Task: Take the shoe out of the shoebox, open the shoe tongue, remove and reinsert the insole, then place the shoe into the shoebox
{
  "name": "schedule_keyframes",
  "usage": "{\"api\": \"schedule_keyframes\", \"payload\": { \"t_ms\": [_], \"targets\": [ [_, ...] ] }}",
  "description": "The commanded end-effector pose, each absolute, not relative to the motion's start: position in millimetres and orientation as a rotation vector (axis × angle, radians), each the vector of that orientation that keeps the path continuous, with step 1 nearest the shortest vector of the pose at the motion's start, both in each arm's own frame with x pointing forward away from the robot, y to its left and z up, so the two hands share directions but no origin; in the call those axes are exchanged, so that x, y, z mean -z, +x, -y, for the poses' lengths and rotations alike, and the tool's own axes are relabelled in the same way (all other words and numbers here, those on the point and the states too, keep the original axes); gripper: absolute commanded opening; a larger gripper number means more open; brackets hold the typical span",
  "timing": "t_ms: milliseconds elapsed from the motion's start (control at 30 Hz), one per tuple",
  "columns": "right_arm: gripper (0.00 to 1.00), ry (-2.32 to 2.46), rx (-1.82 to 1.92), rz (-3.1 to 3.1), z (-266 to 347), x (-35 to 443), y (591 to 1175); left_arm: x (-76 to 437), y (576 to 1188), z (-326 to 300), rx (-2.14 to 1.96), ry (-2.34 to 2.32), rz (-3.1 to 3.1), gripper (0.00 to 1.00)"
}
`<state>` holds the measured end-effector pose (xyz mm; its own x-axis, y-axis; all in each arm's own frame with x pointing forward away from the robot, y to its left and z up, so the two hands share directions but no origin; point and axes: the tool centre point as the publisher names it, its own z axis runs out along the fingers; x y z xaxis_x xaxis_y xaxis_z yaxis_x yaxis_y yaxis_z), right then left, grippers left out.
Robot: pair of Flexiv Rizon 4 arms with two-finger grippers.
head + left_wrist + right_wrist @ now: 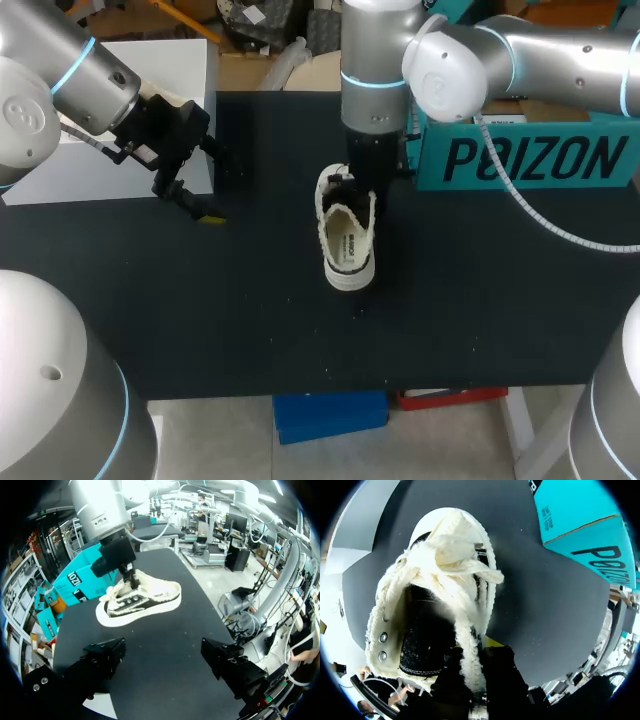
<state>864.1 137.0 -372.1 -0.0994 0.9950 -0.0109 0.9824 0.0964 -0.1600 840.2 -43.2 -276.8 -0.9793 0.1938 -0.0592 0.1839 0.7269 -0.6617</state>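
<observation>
While the right gripper (473, 652) pinched the shoe (451, 555) by its fleecy rim, the left gripper (162, 649) gaped wide and empty, the shoe ahead of it.

Shoe (348, 245): middle of your surface (480, 320), toe toward 12 o'clock.
Shoebox (525, 150): at the shoe's 2 o'clock.
Right tool (358, 190): clamped on the shoe's 12 o'clock end.
Left tool (162, 660): at the shoe's 9 o'clock, well apart.

Fleecy cream cloth shoe (346, 250) with smooth white sole, matt black table (250, 320), smooth teal cardboard shoebox (530, 155).
</observation>
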Motion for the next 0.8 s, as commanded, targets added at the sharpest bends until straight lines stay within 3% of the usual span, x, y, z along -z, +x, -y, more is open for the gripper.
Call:
{"api": "schedule_keyframes", "payload": {
  "t_ms": [33,367,800],
  "targets": [
    [0.0,-1.878,-0.111,2.536,-118.2,303.1,866.5,278.4,839.8,43.6,-1.113,-0.318,2.91,1.0],
    [0.0,-0.761,-0.201,3.181,-71.8,181.1,895.5,278.4,839.8,43.6,-1.113,-0.318,2.91,1.0],
    [0.0,-0.761,-0.201,3.181,-71.8,181.1,895.5,278.4,839.8,43.6,-1.113,-0.318,2.91,1.0]
  ]
}}
